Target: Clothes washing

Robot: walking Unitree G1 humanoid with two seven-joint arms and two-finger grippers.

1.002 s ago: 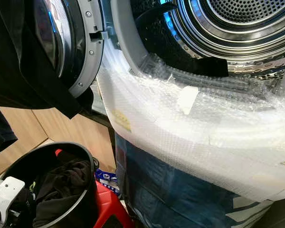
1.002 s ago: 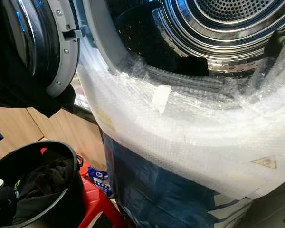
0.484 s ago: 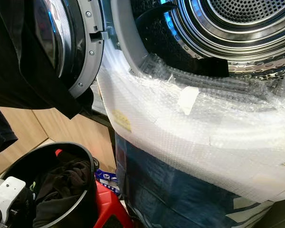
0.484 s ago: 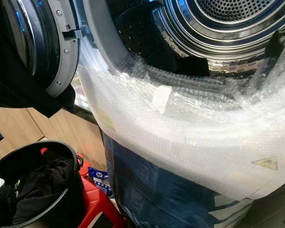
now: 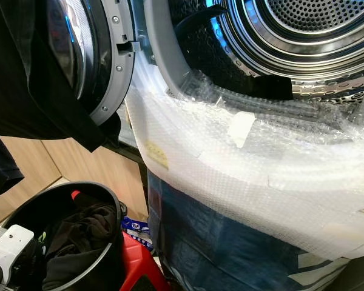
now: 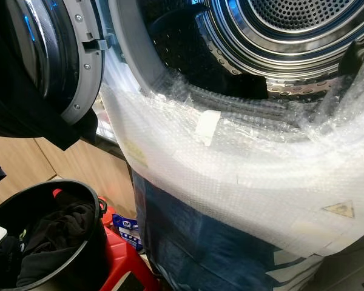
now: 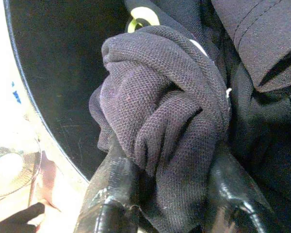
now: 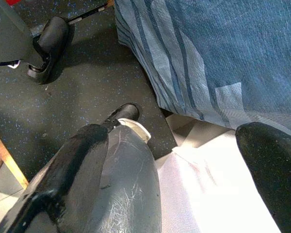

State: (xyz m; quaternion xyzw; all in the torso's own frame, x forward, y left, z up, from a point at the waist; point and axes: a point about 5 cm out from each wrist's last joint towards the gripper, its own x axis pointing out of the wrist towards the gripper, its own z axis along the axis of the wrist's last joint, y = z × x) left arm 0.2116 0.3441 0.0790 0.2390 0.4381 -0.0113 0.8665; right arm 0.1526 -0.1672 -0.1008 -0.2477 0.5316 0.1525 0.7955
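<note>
Left hand (image 7: 169,194) clamped on dark garment (image 7: 165,121) inside black bucket (image 5: 103,200), right hand (image 8: 199,174) fingers spread, empty

I am in a home laundry corner. Before me stands a front-loading washing machine (image 5: 273,182), its round door (image 5: 91,54) swung open on a steel drum (image 5: 303,30), its front still wrapped in bubble wrap (image 5: 242,157). Beside it a black laundry bucket (image 5: 67,242) of dark clothes (image 5: 79,236) sits by wooden cabinet panels (image 5: 79,170).
</note>
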